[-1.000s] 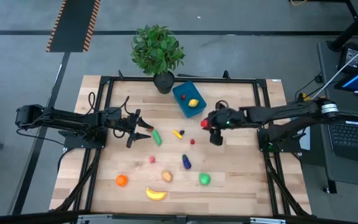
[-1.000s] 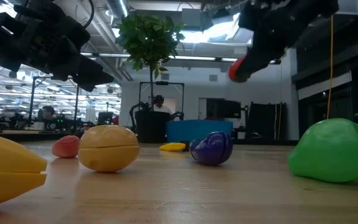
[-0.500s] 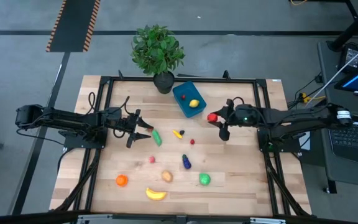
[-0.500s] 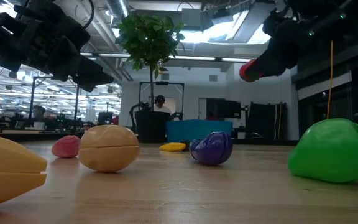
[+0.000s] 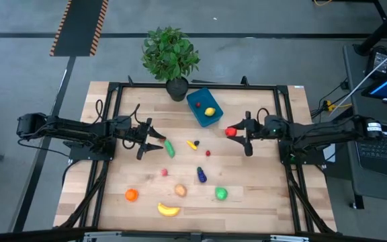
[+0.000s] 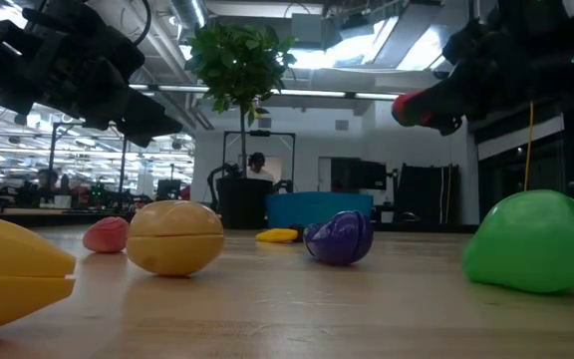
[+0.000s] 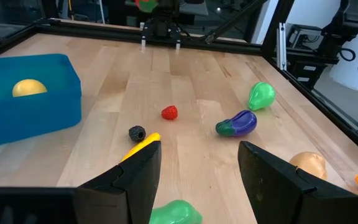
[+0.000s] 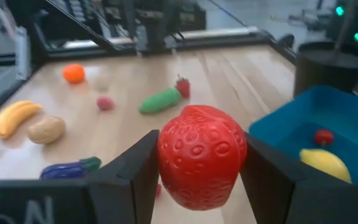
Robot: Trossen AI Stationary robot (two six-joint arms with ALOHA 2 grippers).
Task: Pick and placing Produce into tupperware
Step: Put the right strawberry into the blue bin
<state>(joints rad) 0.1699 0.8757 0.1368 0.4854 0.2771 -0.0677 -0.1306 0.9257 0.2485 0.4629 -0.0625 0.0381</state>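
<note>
Carrying a red strawberry [image 8: 201,154] clamped in the right gripper [image 5: 237,132] above the table, w/ the blue tupperware [image 5: 203,106] just ahead & to one side, next needs a short swing over it, then release; left gripper [image 5: 154,142] waits open by the cucumber [image 5: 169,148].

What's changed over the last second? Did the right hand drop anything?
No drop. The right hand kept its grip on the red strawberry and swung round to point toward the table's middle, carrying the berry slightly rightward and away from the blue tupperware. The left hand stayed open above the green cucumber; the other produce didn't move.
</note>
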